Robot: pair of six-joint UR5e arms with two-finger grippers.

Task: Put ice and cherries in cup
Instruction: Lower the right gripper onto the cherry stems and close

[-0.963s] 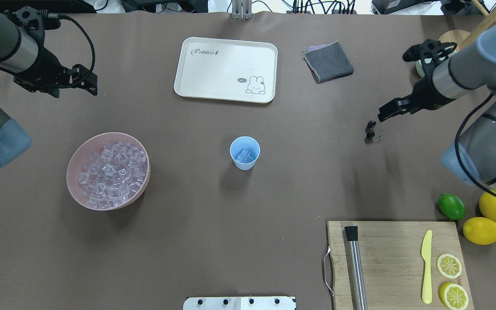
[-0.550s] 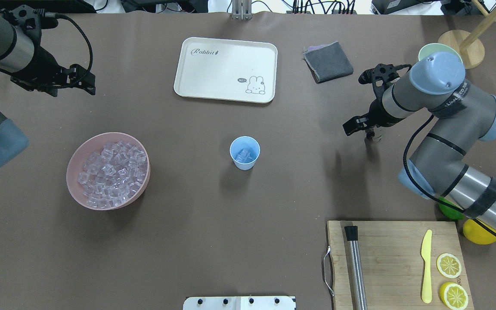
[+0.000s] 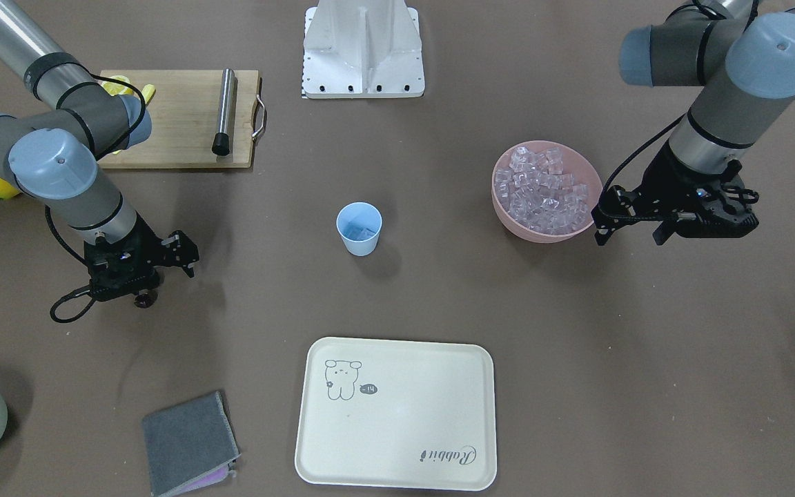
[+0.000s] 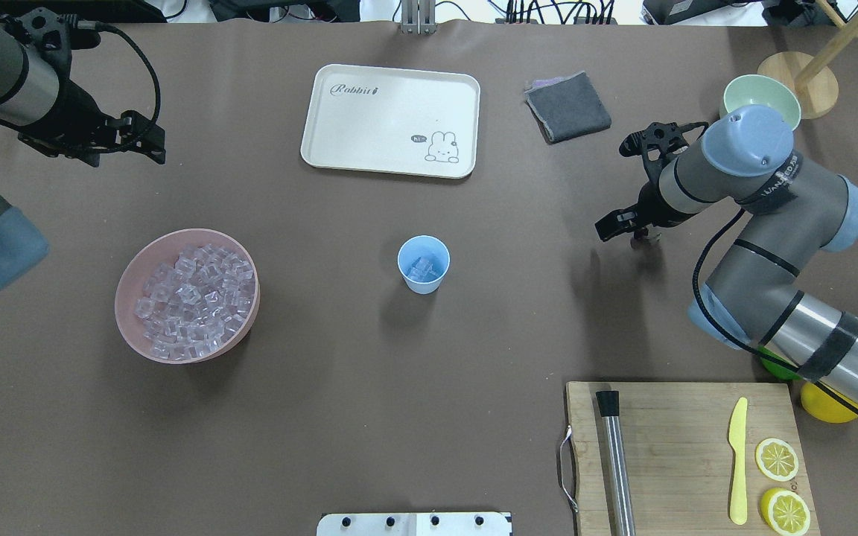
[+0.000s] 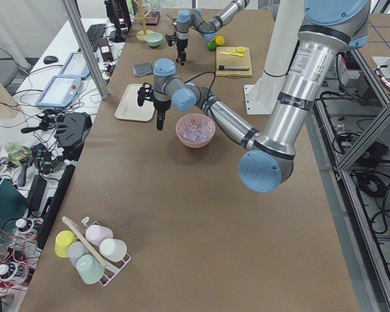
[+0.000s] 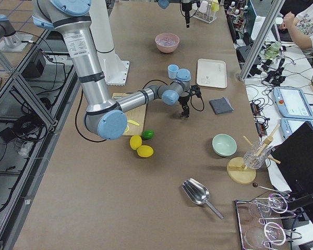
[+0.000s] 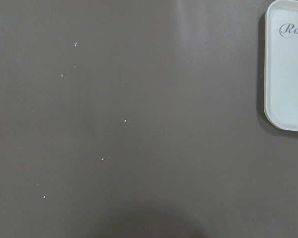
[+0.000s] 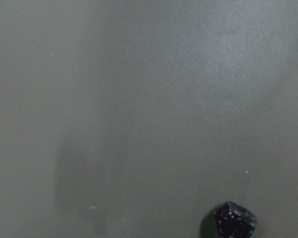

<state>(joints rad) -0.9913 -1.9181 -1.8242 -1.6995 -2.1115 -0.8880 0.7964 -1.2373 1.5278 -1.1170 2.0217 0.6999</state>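
1. Low at the right edge of the right wrist view, one of the cherries (image 8: pixel 234 220) is lying on the bare table (image 8: pixel 139 99). No fingers are showing here.
2. Overhead: the right gripper (image 4: pixel 626 232) is now hanging over the spot on the robot's right where the cherries were lying uncovered a second ago. It is hiding them from this view. Its jaws are looking spread and are gripping nothing. The cup (image 4: pixel 423 262) is standing mid-table, well apart to the left, and is already holding some ice (image 4: pixel 421 269).
3. Front-facing: the left gripper (image 3: pixel 626 235) is idling beyond the pink bowl (image 3: pixel 542 237) of spare cubes, jaws seemingly apart and empty.
4. Side views: both grippers are showing too small to judge.
5. Left wrist: only table and a corner of the tray (image 7: pixel 288 74) are showing.
6. Judgement: the ice step is looking done and the cherry pick is beginning. Lowering and closing are not yet done.
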